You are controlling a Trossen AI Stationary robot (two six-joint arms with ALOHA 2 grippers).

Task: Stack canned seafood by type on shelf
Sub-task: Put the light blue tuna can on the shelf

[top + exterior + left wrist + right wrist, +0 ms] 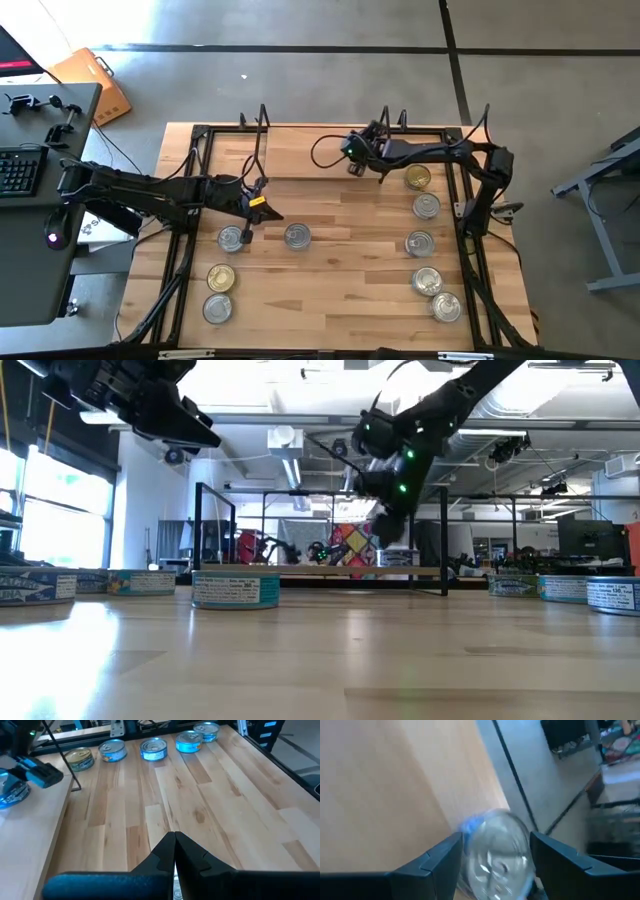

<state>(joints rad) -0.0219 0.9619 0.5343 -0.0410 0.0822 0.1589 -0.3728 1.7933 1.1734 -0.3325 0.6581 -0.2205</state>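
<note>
A silver-topped tin (497, 855) with a blue label edge sits on the pale wood shelf (300, 150), between the spread fingers of the open right gripper (357, 166). The left gripper (174, 851), fingers pressed shut and empty, hovers above the plank counter (340, 290), where more tins (425, 244) lie in rows.

Tin (497, 852) between right gripper's fingers (432, 860) — blurred, label unreadable.
</note>
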